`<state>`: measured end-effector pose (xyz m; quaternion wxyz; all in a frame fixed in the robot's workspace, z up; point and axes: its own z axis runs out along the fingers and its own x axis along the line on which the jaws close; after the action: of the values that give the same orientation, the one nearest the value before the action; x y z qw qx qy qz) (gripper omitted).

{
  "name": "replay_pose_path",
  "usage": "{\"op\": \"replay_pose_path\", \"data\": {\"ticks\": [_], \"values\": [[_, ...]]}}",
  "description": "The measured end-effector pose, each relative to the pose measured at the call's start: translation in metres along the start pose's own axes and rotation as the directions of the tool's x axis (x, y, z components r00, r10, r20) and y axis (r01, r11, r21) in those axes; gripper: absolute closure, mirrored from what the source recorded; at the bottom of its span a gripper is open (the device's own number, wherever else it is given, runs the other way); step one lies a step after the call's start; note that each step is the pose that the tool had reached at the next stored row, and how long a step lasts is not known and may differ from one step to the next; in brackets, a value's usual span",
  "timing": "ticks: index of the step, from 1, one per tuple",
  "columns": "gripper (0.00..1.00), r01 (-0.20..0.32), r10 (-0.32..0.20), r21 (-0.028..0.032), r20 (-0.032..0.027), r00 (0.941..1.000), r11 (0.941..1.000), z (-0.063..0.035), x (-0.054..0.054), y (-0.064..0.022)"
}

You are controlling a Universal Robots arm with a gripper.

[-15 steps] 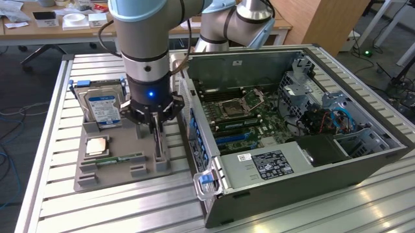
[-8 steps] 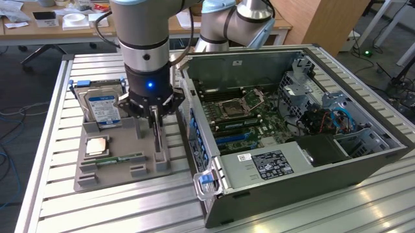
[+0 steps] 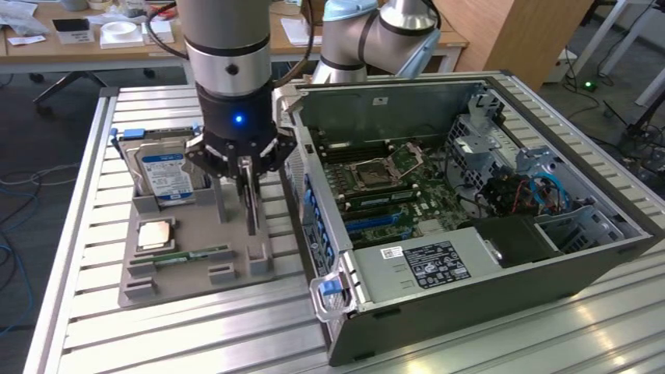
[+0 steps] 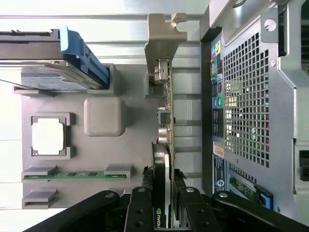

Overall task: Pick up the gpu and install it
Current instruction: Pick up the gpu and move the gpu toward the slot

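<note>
- my gripper [image 3: 246,167] clamped on 1 gpu [image 3: 252,216], a finger each side
- gpu upright on edge at 1 grey tray [image 3: 187,280], just beside 1 open PC case [image 3: 468,312]
- tray holds 1 hard drive [image 3: 167,175], 1 memory stick [image 3: 192,255], 1 cpu chip [image 3: 156,234]

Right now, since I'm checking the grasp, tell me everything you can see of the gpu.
The gpu is a thin card standing on edge: green board, black cooler with a small green logo, pale metal bracket at one end. It is upright over the grey parts holder, beside the open computer case. The gripper clamps both flat faces. Whether its lower edge sits in the holder cannot be told.
</note>
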<state>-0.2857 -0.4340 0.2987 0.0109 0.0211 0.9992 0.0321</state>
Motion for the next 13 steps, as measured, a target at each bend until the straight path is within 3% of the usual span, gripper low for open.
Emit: {"op": "replay_pose_path", "data": {"ticks": [4, 13], "values": [[0.73, 0.0, 0.0, 0.0, 0.0, 1.0, 1.0, -0.0108, 0.0, 0.0007], [0.73, 0.0, 0.0, -0.0001, 0.0001, 1.0, 1.0, -0.0242, 0.0, 0.0016]]}}
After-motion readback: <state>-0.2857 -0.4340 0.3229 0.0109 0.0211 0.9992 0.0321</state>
